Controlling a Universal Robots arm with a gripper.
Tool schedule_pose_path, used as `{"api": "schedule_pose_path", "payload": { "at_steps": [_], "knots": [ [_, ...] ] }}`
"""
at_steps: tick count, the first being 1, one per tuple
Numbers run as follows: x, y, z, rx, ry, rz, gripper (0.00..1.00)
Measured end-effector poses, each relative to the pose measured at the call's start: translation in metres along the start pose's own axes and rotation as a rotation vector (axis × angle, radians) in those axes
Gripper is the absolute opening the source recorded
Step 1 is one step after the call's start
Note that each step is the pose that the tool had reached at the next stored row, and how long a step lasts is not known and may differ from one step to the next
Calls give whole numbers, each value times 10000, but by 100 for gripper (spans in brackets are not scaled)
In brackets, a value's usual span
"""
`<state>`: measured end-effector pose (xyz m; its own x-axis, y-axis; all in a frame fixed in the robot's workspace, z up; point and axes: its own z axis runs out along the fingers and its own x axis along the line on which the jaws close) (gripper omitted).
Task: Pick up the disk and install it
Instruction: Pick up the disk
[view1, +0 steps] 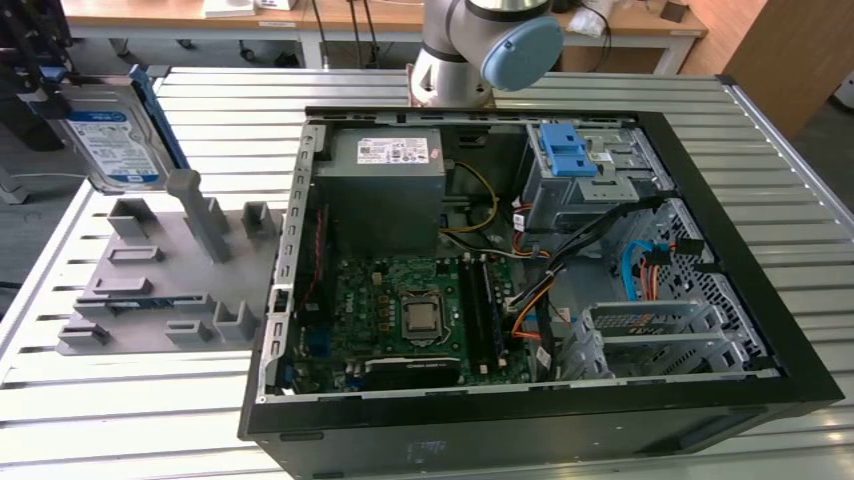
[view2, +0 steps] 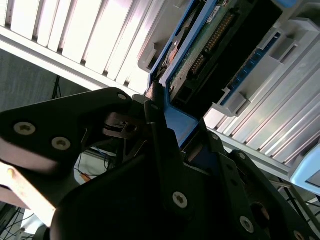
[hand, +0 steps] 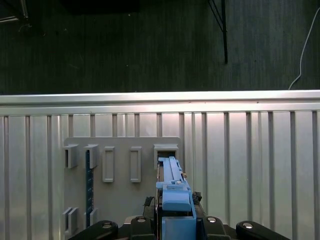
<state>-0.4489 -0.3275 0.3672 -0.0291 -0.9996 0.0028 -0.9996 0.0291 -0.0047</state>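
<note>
While my end effector (view2: 167, 117) pinches the hard drive (view1: 114, 140) by its blue bracket (hand: 172, 192), I'd lift straight, clearing the grey fixture (view1: 147, 280).

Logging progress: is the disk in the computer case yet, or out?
Out. The disk stands on edge over the grey fixture, outside the case, with the gripper clamped on its blue bracket.

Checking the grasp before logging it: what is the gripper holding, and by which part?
The gripper is shut on the disk, clamping the blue bracket at one end of it.
</note>
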Motion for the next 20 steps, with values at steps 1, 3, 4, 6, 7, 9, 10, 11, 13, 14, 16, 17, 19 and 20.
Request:
{"api": "schedule_pose_path", "payload": {
  "at_steps": [1,3,4,6,7,9,10,11,13,14,16,17,19,20],
  "knots": [
    [0,0,-4,1,0,0,37],
    [0,0,-13,3,-1,0,37],
    [0,0,-18,2,-1,0,37],
    [0,-1,-37,-1,0,0,37],
    [0,-1,-48,1,-1,0,37],
    [0,0,-60,4,-2,0,37],
    [0,0,-64,4,-2,0,37],
    [0,0,-66,4,-2,0,37],
    [0,-1,-67,4,-2,0,37],
    [0,-1,-68,3,-2,0,37],
    [0,0,-69,3,-1,0,37],
    [0,0,-69,3,-1,0,37],
    [0,0,-69,3,-2,0,37],
    [0,0,-69,3,-1,0,37]
  ]
}}
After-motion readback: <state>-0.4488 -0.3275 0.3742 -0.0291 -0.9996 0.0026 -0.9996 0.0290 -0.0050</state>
